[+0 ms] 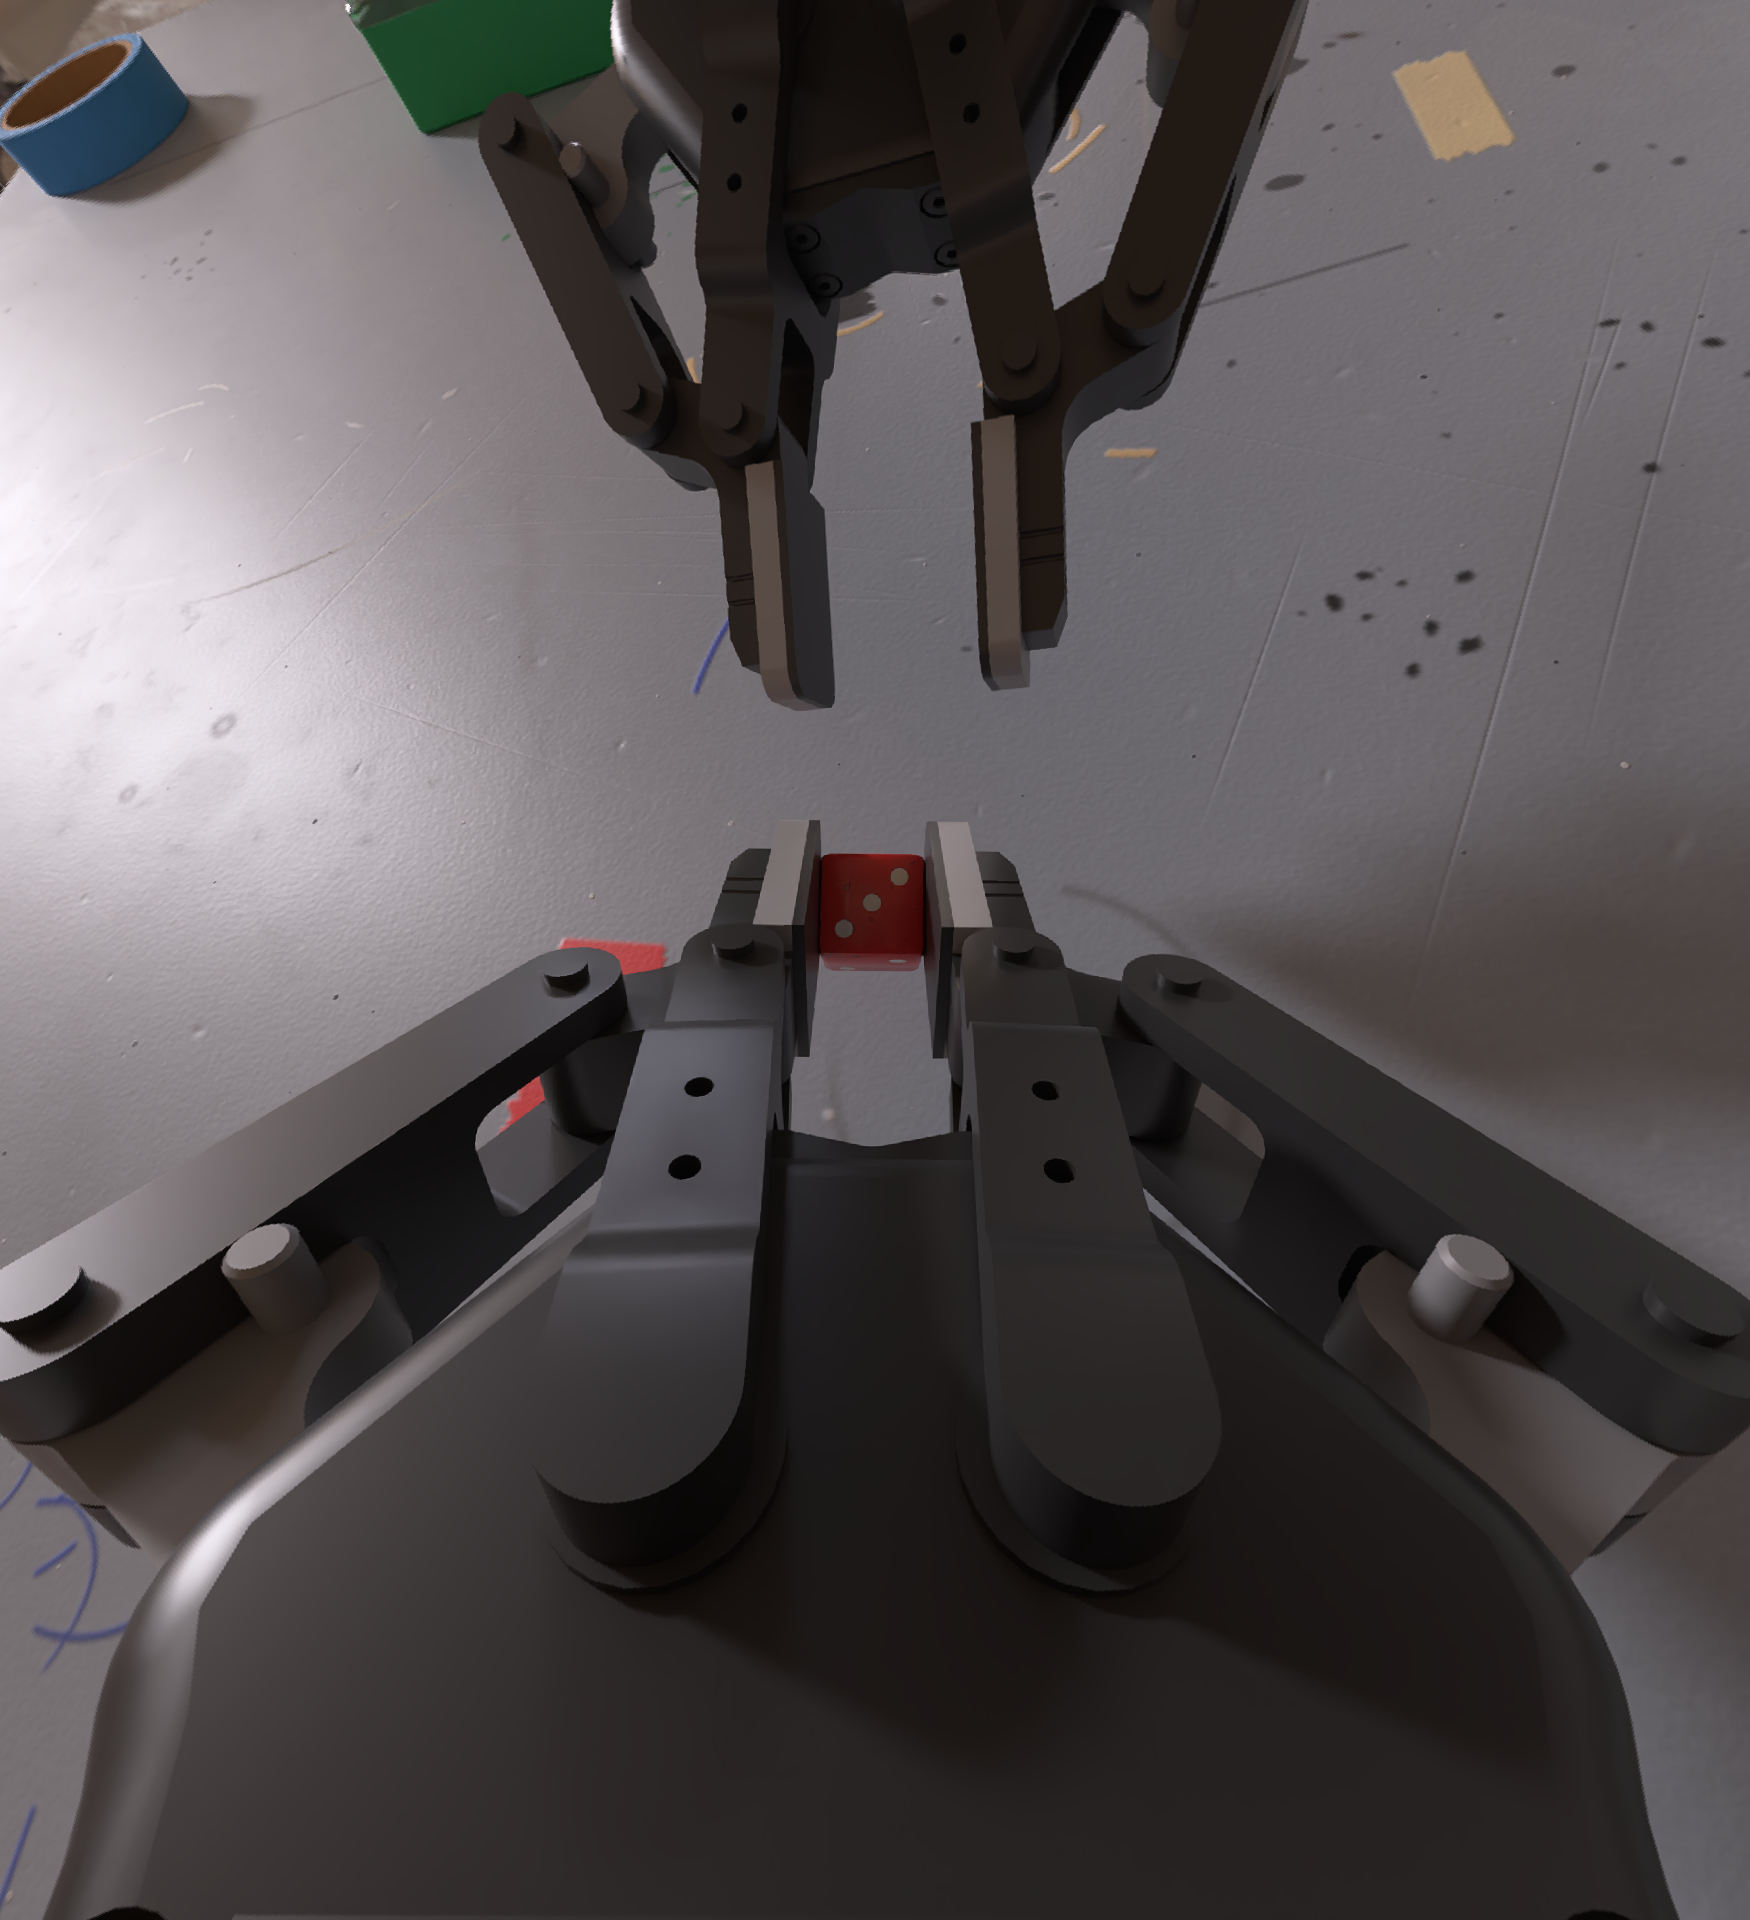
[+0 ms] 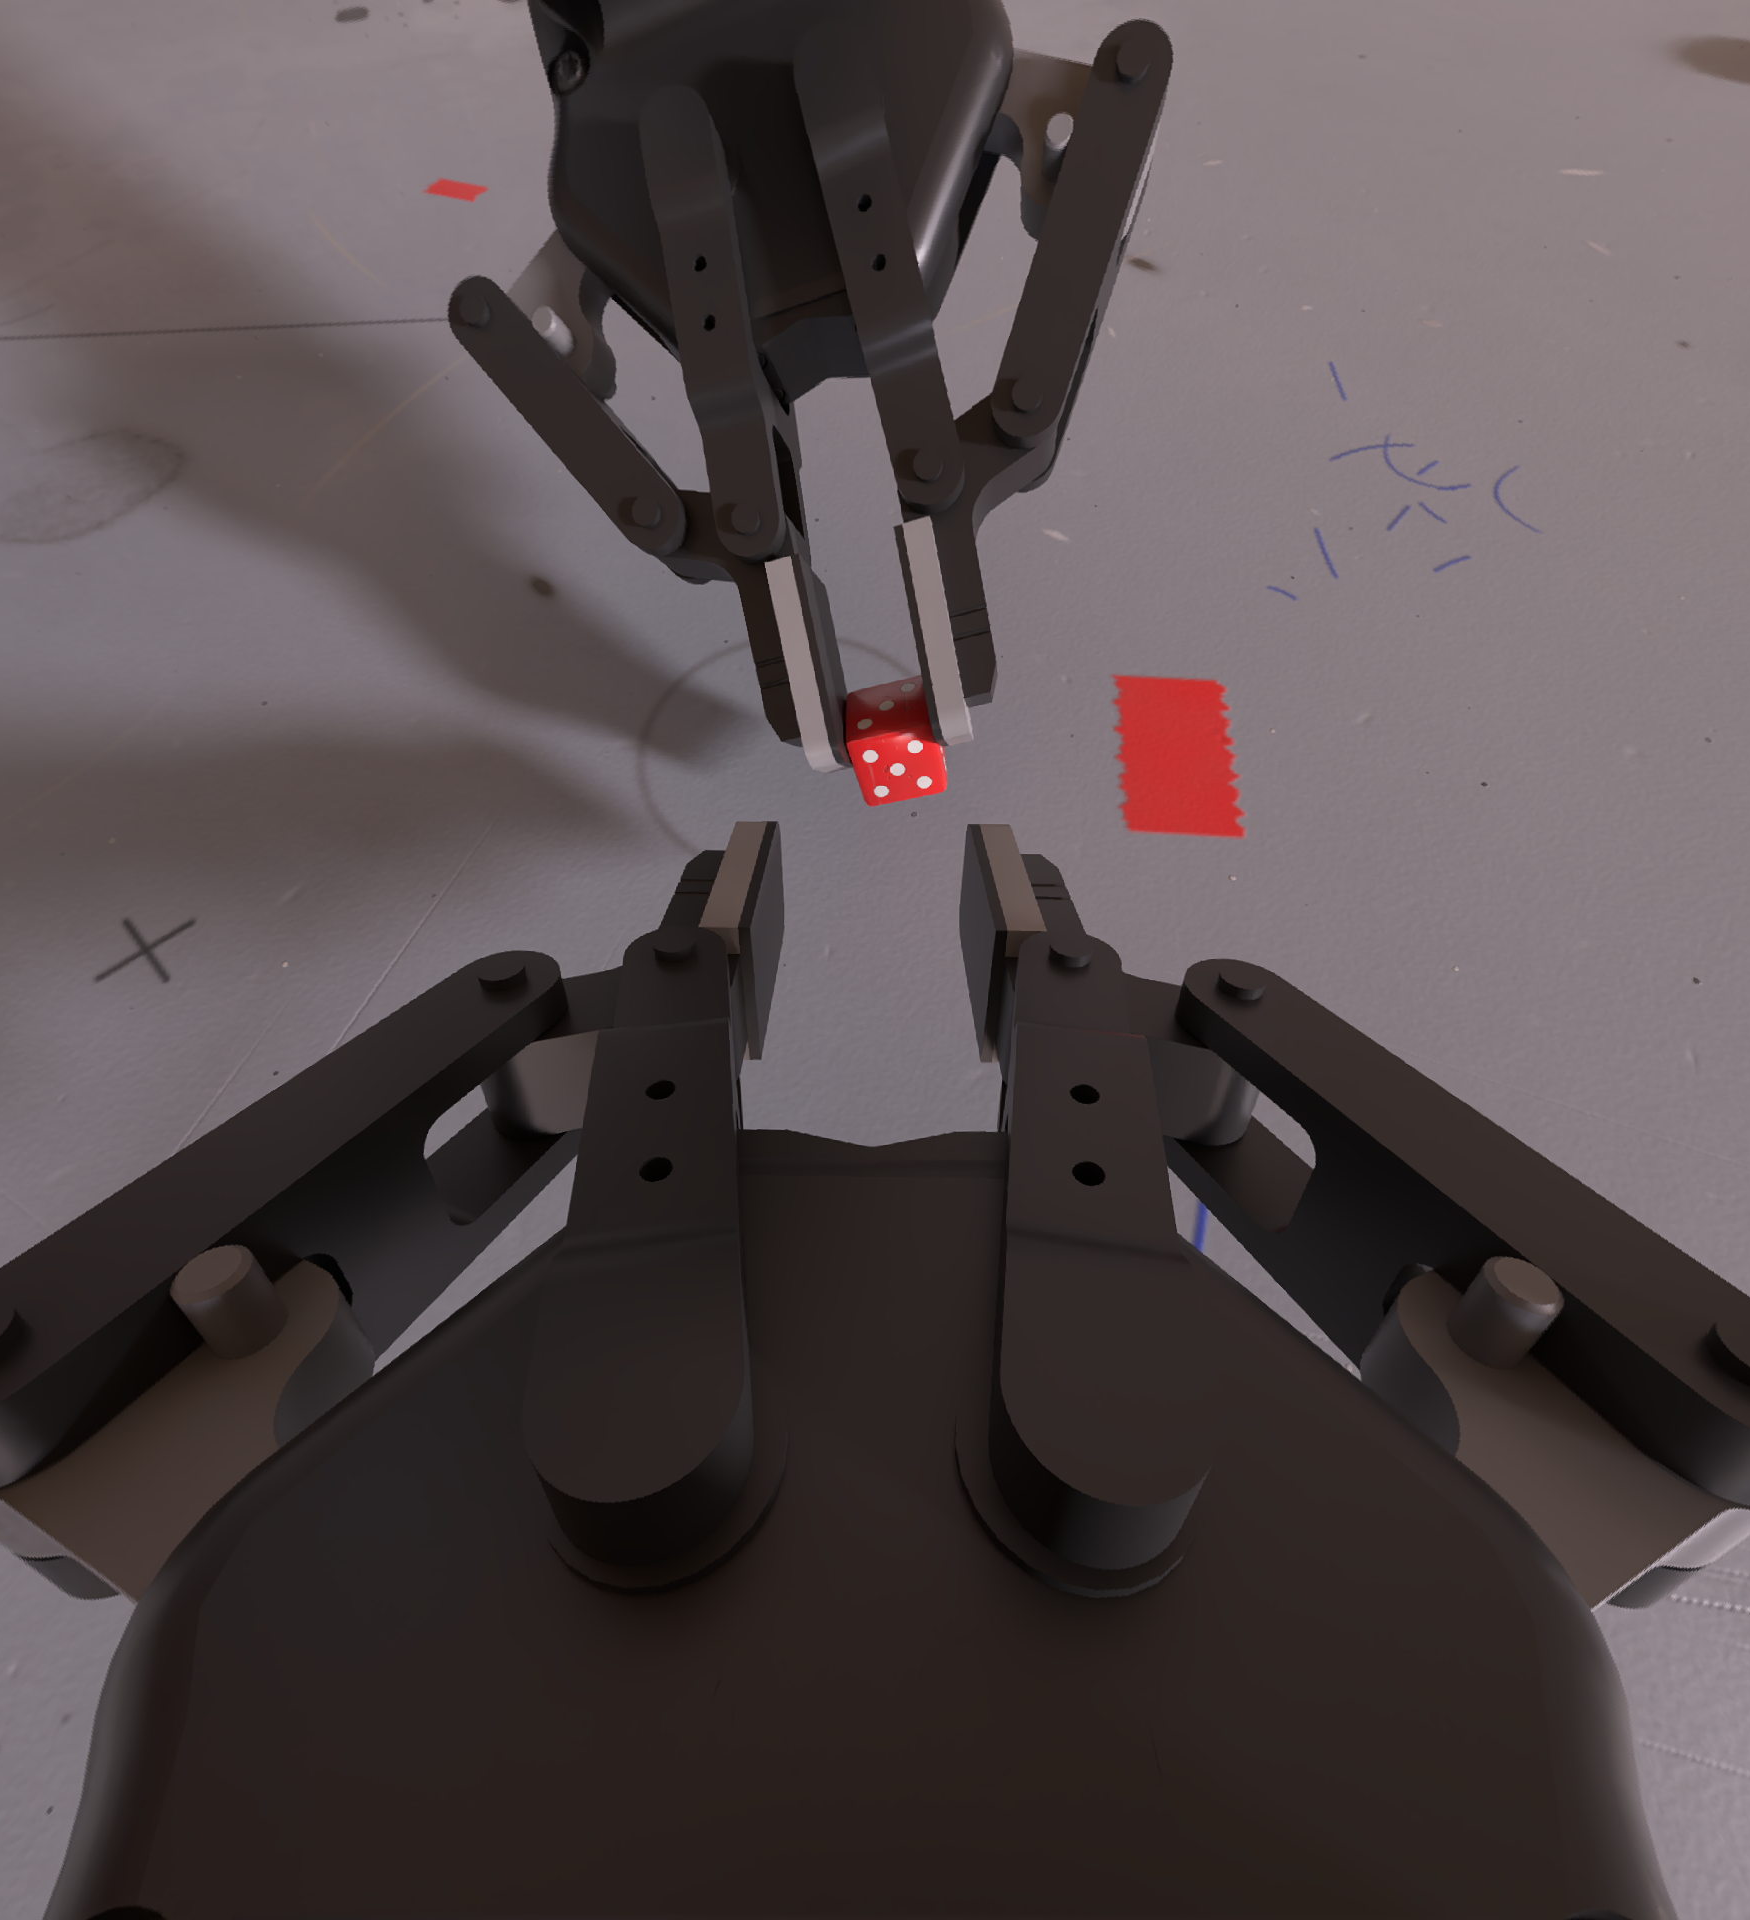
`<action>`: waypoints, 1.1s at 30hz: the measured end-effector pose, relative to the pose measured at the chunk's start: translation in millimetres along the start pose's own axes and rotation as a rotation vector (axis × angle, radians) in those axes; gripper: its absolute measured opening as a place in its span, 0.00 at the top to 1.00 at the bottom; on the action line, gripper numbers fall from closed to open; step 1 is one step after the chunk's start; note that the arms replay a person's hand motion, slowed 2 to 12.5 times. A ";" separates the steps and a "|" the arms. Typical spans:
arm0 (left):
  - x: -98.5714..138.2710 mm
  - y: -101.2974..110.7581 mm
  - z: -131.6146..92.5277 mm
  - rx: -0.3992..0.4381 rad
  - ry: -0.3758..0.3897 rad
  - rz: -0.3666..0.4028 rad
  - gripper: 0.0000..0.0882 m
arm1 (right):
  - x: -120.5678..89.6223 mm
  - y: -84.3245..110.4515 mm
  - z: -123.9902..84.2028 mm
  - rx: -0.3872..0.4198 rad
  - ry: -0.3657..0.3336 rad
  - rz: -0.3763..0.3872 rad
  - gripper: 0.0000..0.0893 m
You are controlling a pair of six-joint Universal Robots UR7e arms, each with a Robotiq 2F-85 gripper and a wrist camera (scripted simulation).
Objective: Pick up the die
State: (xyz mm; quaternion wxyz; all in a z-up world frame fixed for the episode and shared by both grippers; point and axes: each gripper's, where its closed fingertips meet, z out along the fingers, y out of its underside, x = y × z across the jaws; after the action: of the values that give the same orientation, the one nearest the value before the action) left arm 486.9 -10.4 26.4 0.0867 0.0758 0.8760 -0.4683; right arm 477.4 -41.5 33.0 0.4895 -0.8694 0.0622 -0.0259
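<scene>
Left gripper (image 1: 871,894) clamped on the red die (image 1: 871,912), pads pressed to both sides, tips pointing toward the grey table (image 1: 227,582). Die looks lifted clear of the surface from the right wrist view, sticking out below the fingertips (image 2: 938,717) with its five-pip face showing (image 2: 896,769). Left wrist view only gets the three-pip face, wedged between the pads.

Right gripper (image 2: 871,883) parted to a medium gap, nothing in it, hovering just opposite the left one, tips near the die but not touching. Same gripper seen head-on in the left wrist view (image 1: 897,634), gap plain to see.

Only in the left wrist view: blue tape roll (image 1: 86,109) at the far corner, green box (image 1: 481,57) behind the right gripper, tan tape strip (image 1: 1451,106).

Only properly in the right wrist view: red tape patch (image 2: 1177,756) just beside the die, blue pen scribbles (image 2: 1411,488), a black cross mark (image 2: 146,949).

No brands or readable lettering anywhere, just scribbles and marks.
</scene>
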 end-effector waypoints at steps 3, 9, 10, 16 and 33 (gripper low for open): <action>-0.1 0.0 0.0 0.000 0.000 0.000 0.80 | 0.5 1.2 1.6 -0.013 0.010 -0.011 0.65; 0.1 0.0 0.1 0.000 0.001 0.001 0.80 | -7.9 4.1 2.9 -0.037 -0.043 -0.008 0.78; 0.1 0.0 0.1 0.000 0.001 0.001 0.80 | -9.9 4.3 2.6 -0.038 -0.059 -0.002 0.80; -0.1 0.0 0.1 0.000 0.000 0.001 0.80 | -11.7 3.4 0.6 -0.026 -0.090 0.030 0.83; -0.2 0.0 0.2 0.000 0.001 0.000 0.80 | -1.4 -0.2 0.7 -0.001 0.009 -0.029 0.62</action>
State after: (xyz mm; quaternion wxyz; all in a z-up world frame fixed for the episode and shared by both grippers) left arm 487.1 -10.6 26.3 0.0861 0.0759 0.8762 -0.4681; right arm 476.1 -40.5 32.9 0.4881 -0.8704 0.0519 -0.0371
